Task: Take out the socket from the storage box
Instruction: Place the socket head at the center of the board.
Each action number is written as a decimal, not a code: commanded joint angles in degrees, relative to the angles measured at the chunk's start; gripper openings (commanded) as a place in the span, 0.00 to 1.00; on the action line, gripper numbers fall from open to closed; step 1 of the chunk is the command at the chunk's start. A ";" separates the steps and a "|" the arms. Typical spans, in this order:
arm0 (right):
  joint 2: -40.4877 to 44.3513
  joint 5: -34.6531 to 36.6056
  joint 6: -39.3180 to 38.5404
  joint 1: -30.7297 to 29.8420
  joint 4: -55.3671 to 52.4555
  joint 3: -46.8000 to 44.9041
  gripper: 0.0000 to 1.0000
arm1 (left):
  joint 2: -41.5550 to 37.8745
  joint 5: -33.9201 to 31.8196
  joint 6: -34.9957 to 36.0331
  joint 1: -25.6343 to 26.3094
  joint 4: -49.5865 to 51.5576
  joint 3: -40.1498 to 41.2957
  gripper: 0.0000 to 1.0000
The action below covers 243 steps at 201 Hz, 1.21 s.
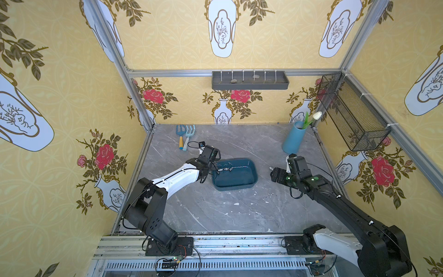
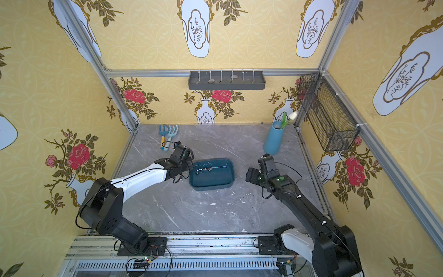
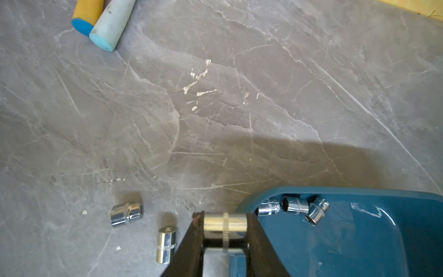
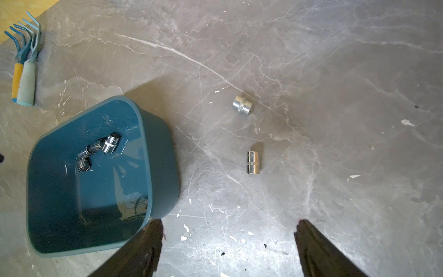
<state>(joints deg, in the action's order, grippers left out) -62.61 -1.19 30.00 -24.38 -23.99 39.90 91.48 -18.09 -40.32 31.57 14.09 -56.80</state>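
The storage box point(image 1: 251, 184) is a shallow teal tub in the middle of the table, seen in both top views. Four chrome sockets point(image 3: 294, 205) lie bunched near its far left corner. My left gripper point(image 3: 225, 217) is over the box's left rim, shut on another chrome socket point(image 3: 225, 224) held crosswise between its fingers. Two sockets point(image 3: 127, 213) point(image 3: 166, 241) lie on the table just left of the box. My right gripper point(image 4: 230, 225) hangs open over bare table right of the box point(image 4: 72, 203), with two more sockets point(image 4: 242, 105) point(image 4: 253, 162) lying ahead of it.
Two toy garden tools point(image 1: 185, 138) lie at the back left of the table. A blue vase with a white tulip point(image 1: 293, 139) stands at the back right. A grey tray point(image 1: 250, 80) hangs on the back wall and a black mesh basket point(image 1: 352, 112) on the right wall.
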 commanded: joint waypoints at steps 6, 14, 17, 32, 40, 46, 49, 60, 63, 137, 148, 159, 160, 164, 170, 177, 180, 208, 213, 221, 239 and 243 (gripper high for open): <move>-0.04 0.14 0.09 0.04 0.72 0.43 0.91 | 1.98 0.86 -0.57 -1.49 -1.86 0.89 0.30; -0.12 0.14 0.06 0.04 0.74 0.37 0.91 | 2.56 0.93 -0.64 -1.85 -2.17 1.18 0.30; -0.14 0.14 0.13 0.04 0.74 0.37 0.91 | 2.82 0.95 -0.64 -2.01 -2.40 1.28 0.30; -0.15 0.14 0.05 0.04 0.77 0.50 0.91 | 4.22 1.47 -0.73 -2.64 -3.15 1.76 0.30; -0.21 0.14 0.04 0.01 0.74 0.56 0.91 | 5.02 1.55 -0.82 -2.89 -3.32 1.86 0.30; -0.32 0.14 -0.01 0.04 0.78 0.45 0.91 | 5.63 1.54 -0.89 -3.06 -3.34 1.86 0.30; -0.32 0.14 -0.02 0.04 0.78 0.51 0.91 | 5.79 1.56 -0.95 -3.20 -3.32 1.86 0.30; -0.49 0.14 -0.04 0.04 0.70 0.52 0.91 | 6.78 1.73 -1.17 -3.49 -3.53 1.95 0.30; -0.56 0.14 -0.05 0.04 0.78 0.47 0.91 | 6.97 1.78 -1.23 -3.64 -3.57 1.95 0.30; -1.08 0.05 -0.29 0.04 0.79 0.54 0.91 | 10.19 2.31 -1.26 -5.34 -4.00 2.13 0.30; -1.19 0.05 -0.29 0.06 0.95 0.58 0.91 | 10.50 2.35 -1.17 -5.59 -4.05 2.00 0.30; -1.29 -0.03 -0.25 0.04 1.03 0.62 0.91 | 10.84 2.32 -0.99 -5.81 -3.93 1.82 0.30; -1.29 -0.04 -0.22 0.04 1.04 0.62 0.91 | 10.83 2.29 -0.99 -5.81 -3.91 1.75 0.30; -1.35 -0.04 -0.22 0.04 0.93 0.65 0.91 | 10.91 2.31 -0.91 -5.89 -3.85 1.69 0.30; -1.34 -0.04 -0.25 0.04 1.02 0.67 0.91 | 11.06 2.35 -0.84 -5.97 -3.85 1.52 0.30; -1.37 -0.04 -0.30 0.04 1.05 0.62 0.91 | 11.25 2.32 -0.66 -6.08 -3.86 1.38 0.30; -1.36 -0.04 -0.34 0.04 1.05 0.70 0.91 | 11.30 2.35 -0.67 -6.08 -3.82 1.34 0.30; -1.53 0.00 -0.36 0.04 1.13 0.57 0.91 | 12.15 2.28 -0.21 -6.08 -3.46 0.58 0.30; -1.55 0.01 -0.30 0.03 1.06 0.59 0.91 | 12.32 2.27 -0.27 -6.08 -3.34 0.42 0.31; -1.58 -0.04 -0.35 0.04 1.12 0.58 0.91 | 12.61 2.05 -0.17 -6.08 -3.32 0.37 0.31; -1.64 -0.04 -0.31 0.04 1.14 0.44 0.91 | 13.16 1.92 -0.04 -6.10 -3.45 0.27 0.31; -1.64 -0.04 -0.27 0.06 1.21 0.41 0.91 | 13.22 1.91 -0.01 -6.08 -3.30 0.21 0.31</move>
<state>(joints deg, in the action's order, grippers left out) -64.07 -1.23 29.95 -24.36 -23.97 40.05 103.81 -15.86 -40.99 25.52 10.76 -56.31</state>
